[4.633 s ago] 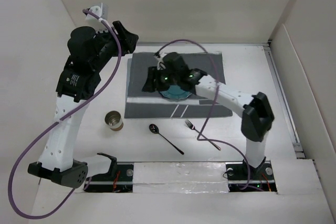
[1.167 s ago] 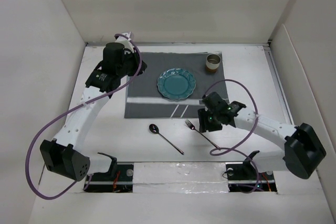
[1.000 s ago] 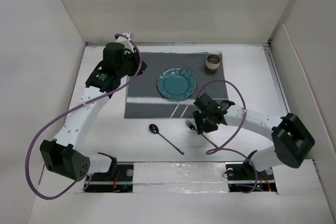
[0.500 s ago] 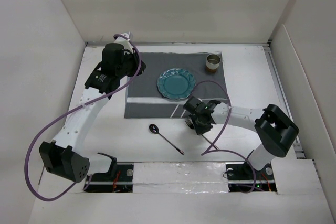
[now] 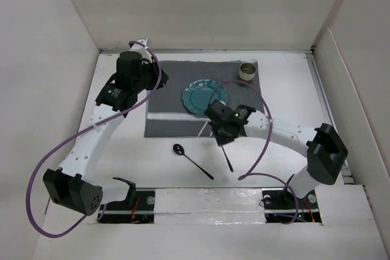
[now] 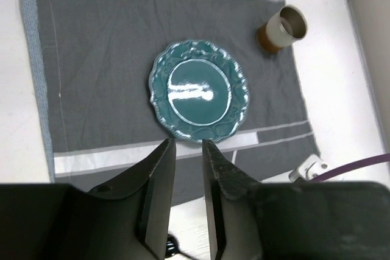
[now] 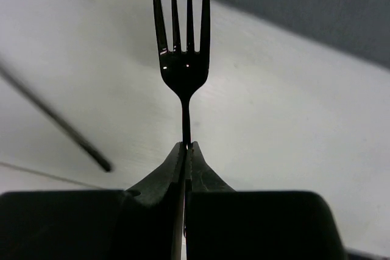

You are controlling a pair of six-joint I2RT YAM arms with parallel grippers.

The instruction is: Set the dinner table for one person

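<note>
A black fork (image 7: 181,59) sticks out ahead of my right gripper (image 7: 186,145), which is shut on its neck. From above, the right gripper (image 5: 218,133) is at the near edge of the grey placemat (image 5: 170,89), and the fork handle (image 5: 228,159) trails back over the white dinner table (image 5: 292,89). A teal plate (image 5: 205,97) lies on the placemat, with a metal cup (image 5: 247,71) at its far right corner. A black spoon (image 5: 192,161) lies in front of the placemat. My left gripper (image 6: 186,144) hangs high over the placemat's left side, slightly open and holding nothing.
White walls close in the table on the left, back and right. A purple cable (image 5: 259,144) loops over the right arm. Another runs along the left arm (image 5: 91,138). The blurred spoon handle (image 7: 55,120) passes left of the fork.
My right gripper has shut on the fork and lifted it off the table. The left jaws have closed partway. Plate and spoon have stayed put; the cup has moved from the table's left to the placemat's far right corner.
</note>
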